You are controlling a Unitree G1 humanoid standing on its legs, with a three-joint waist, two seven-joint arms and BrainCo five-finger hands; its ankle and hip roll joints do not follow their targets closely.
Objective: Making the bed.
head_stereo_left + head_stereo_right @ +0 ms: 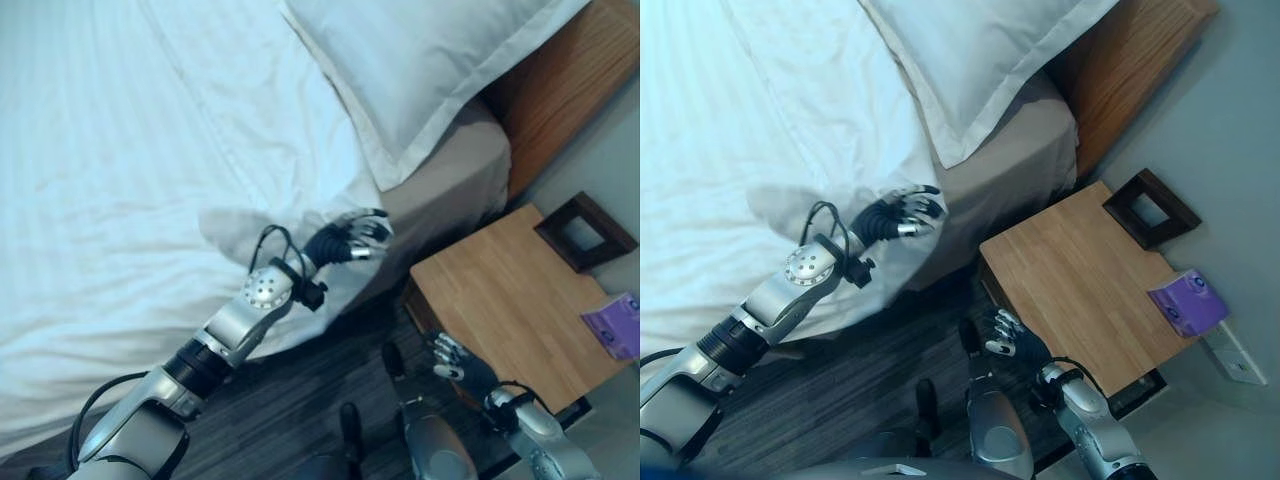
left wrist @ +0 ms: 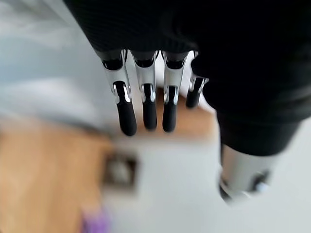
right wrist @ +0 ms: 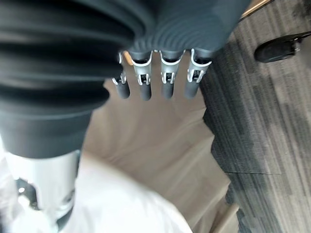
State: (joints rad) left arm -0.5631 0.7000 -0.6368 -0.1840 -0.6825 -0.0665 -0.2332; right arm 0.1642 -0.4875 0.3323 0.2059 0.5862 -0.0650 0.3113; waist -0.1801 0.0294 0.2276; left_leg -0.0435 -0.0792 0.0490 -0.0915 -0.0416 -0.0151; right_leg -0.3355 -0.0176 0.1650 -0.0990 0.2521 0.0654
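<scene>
Reaching over the bed's corner at centre frame, our left hand (image 1: 352, 240) hangs with fingers half-curled and empty above the white duvet (image 1: 130, 170), whose loose edge droops beside the bare mattress side (image 1: 450, 170). Pillow (image 1: 420, 60): upper right, already placed. Right hand (image 1: 458, 365): idle, fingers relaxed, lower right by the nightstand (image 1: 500, 300). We judge the edge wants a firm pinch, then an even pull.

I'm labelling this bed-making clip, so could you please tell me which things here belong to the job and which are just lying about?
Belongs to the job:
white duvet
pillow
mattress side
left hand, half-open at the duvet's edge

Just lying about:
wooden nightstand
dark picture frame
purple box
right hand, idle, open
</scene>
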